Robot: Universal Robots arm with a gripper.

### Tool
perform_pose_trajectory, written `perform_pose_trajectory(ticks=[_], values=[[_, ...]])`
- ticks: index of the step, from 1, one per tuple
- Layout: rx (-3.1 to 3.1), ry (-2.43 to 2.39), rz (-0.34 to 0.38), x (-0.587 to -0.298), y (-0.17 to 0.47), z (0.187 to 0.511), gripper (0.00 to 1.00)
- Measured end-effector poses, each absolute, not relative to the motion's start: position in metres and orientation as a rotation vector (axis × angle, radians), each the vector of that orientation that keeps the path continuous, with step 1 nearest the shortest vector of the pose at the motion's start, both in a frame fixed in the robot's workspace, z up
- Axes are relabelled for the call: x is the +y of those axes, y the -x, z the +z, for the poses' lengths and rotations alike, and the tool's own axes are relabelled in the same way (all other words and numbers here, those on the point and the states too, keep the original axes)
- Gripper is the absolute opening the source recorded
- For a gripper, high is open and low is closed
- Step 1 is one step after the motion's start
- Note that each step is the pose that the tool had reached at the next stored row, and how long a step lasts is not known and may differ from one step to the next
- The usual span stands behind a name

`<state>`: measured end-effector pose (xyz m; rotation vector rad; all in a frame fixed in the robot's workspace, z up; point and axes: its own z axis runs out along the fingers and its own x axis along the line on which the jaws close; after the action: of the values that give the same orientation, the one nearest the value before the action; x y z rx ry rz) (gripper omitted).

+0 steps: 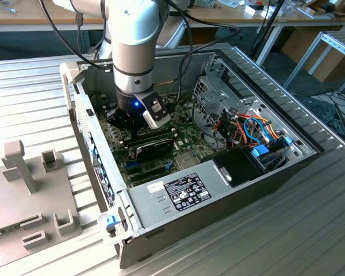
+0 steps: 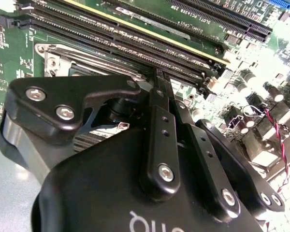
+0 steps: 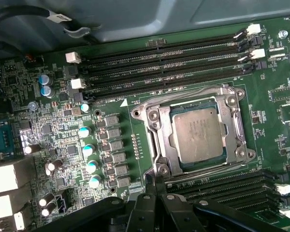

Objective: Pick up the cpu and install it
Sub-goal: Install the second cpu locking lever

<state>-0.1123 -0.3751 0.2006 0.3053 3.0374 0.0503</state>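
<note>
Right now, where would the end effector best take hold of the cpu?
Probably by two opposite edges of the cpu, coming straight down from above: it lies flat inside the metal socket frame, which blocks any sideways approach.

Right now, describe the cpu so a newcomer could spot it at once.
In the first wrist view, find the green motherboard with its long black memory slots. Between the two banks of slots sits a hinged metal socket frame, and the cpu lies inside it. It is the flat square with a dull silver-grey top, unlike the shiny frame around it.
</note>
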Motion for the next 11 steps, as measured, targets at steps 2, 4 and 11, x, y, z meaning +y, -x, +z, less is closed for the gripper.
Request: perform_pose_trajectory(ticks=[2,4,11], values=[[3.037,-0.305,0.045,-0.3750,0.1124,0.2011,0.11],[3.037,-0.304,0.033,-0.3751,0.1123,0.2018,0.11],[3.036,-0.304,0.018,-0.3758,0.1124,0.2020,0.11]])
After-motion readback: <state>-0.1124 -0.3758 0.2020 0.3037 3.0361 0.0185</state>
